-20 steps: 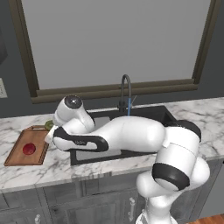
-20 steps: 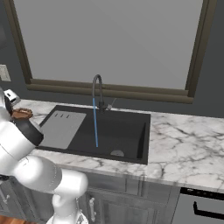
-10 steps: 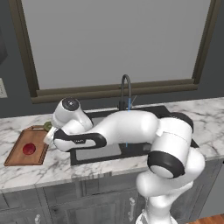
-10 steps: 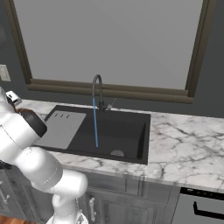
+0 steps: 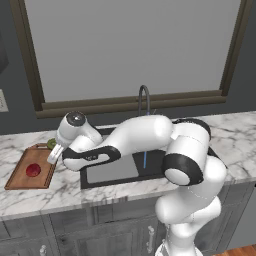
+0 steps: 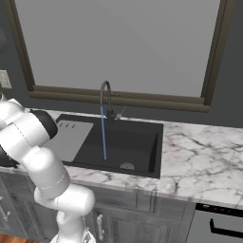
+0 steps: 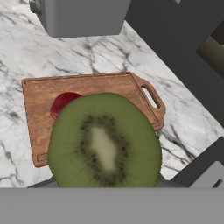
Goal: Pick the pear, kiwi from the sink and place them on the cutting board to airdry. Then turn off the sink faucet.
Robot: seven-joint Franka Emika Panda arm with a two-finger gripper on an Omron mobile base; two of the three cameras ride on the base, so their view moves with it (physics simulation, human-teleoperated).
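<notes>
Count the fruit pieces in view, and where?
2. The pear lies on the cutting board. The kiwi is held in the gripper above the board. None visible in the sink.

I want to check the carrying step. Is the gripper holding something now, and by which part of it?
The gripper holds the kiwi above the cutting board. The fruit hides the fingertips, so the exact place of the hold cannot be told.

Arm swung further left; end effector [image 5: 54, 150] with kiwi [image 5: 51, 144] now nearer cutting board [image 5: 22, 175].
</notes>
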